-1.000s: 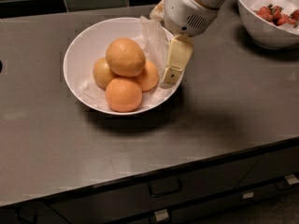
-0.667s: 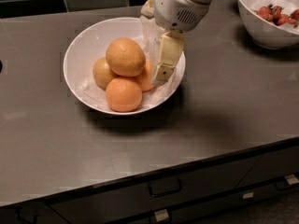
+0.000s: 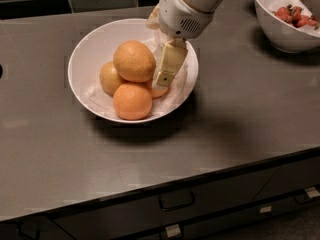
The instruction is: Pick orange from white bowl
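Hovering over the white bowl (image 3: 82, 44), the gripper (image 3: 163, 78) hangs just right of the orange (image 3: 134, 60), which rests atop smaller fruit (image 3: 132, 101) on crumpled paper (image 3: 97, 96). It is parted. The approach step seems in hand; next it must straddle the orange and close.

Gripper (image 3: 162, 79): hung inside the white bowl (image 3: 87, 44), just right of the orange (image 3: 133, 60).
Bench (image 3: 240, 114): carried the white bowl.
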Robot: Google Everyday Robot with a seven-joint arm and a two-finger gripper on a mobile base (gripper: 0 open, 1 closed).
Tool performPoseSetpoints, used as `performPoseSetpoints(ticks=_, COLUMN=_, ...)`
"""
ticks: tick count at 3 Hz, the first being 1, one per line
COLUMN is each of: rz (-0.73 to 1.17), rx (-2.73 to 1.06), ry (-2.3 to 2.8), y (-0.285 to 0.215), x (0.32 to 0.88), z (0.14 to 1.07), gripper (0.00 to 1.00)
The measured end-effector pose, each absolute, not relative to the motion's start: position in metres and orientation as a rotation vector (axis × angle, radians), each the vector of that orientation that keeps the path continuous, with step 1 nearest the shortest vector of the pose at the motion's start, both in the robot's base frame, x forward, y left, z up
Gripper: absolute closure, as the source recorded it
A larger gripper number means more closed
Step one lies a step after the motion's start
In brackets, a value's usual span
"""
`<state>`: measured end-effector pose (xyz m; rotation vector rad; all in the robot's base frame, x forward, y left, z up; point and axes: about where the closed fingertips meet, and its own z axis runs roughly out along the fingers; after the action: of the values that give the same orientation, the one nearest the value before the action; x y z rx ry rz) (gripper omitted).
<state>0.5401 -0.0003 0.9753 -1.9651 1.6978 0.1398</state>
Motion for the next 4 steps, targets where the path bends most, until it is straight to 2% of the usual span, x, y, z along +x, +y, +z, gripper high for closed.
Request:
performPoseSetpoints(ticks=1, rz=0.161, rx=-1.963, ry=1.698, y=0.005, x=0.548, z=0.966, gripper=0.12)
performPoseSetpoints(ticks=4, rz=0.182, rx=-1.983, ry=1.676, y=0.021, x=0.556, z=0.958, gripper=0.22)
